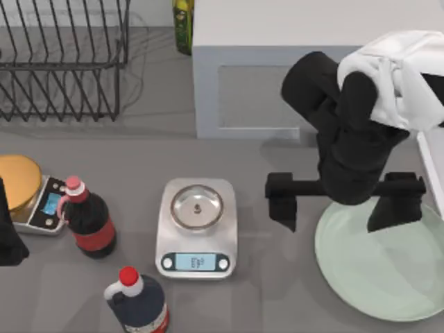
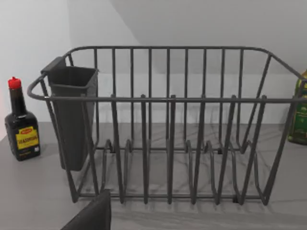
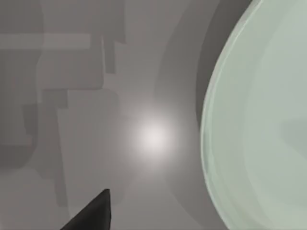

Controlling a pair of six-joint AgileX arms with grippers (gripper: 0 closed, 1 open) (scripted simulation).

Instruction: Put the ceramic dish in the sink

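Note:
The ceramic dish is a wide, pale mint-green plate lying flat on the table at the front right. Its glossy rim also curves through the right wrist view. My right gripper hangs open above the dish's left rim, one finger over bare table and the other over the plate, nothing held. One dark fingertip shows in the right wrist view. A straight white rim of the sink runs along the right edge. My left arm is parked at the far left edge.
A steel kitchen scale stands left of the dish. Two dark red-capped bottles and a gold-topped scale sit front left. The wire dish rack, a green bottle and the grey microwave line the back.

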